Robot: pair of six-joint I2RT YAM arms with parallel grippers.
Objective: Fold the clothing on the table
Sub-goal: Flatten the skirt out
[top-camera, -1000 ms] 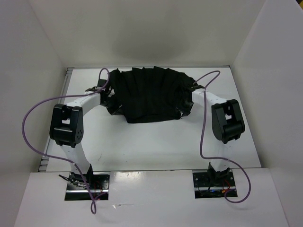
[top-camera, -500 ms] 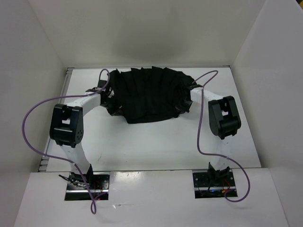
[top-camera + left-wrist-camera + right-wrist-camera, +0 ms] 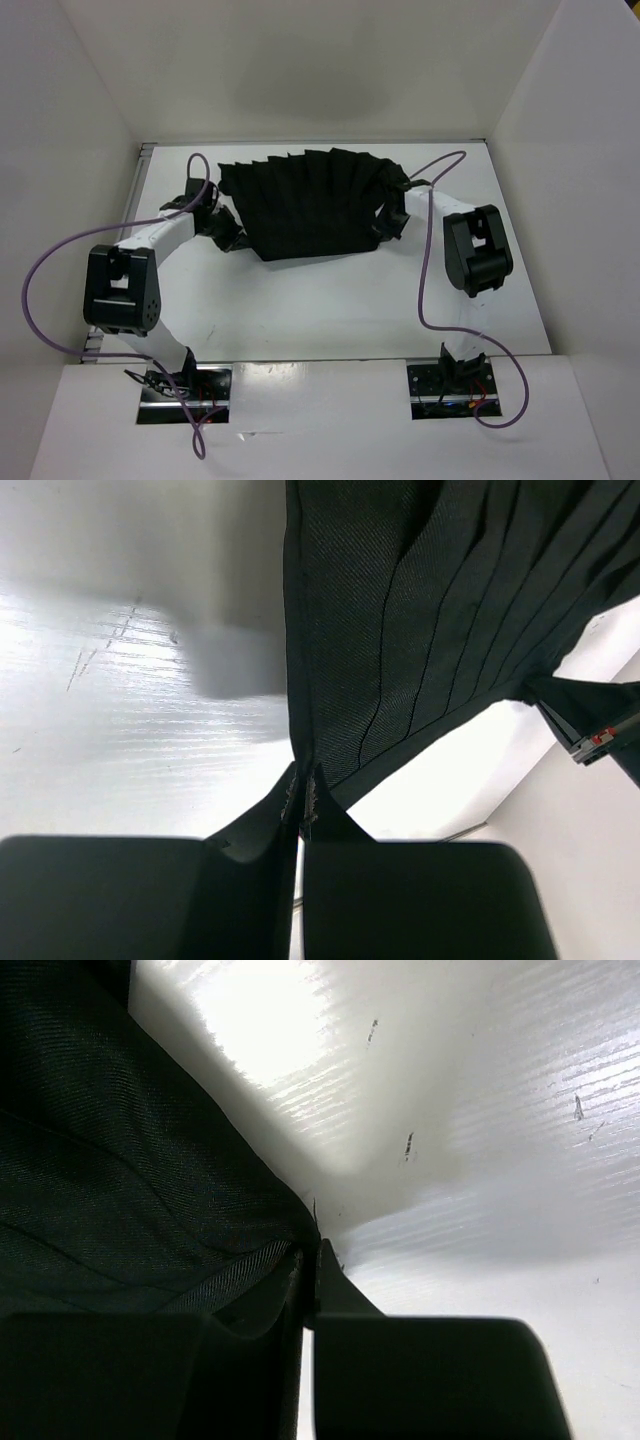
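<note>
The worktop (image 3: 330, 300) carries the clothing (image 3: 305, 205) on its far half. The left tool (image 3: 302, 798) and right tool (image 3: 308, 1260) each clench one side edge. The left grasp looks done; next, secure the right one, then lift both edges evenly and fold.

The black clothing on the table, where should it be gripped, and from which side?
Pinch its two side edges close to the near corners, each arm coming in from its own side. The clothing is spread wide over the table with pleats running near to far, so only the thin outer edges offer something to pinch. The left gripper and right gripper are shut on those edges.
</note>
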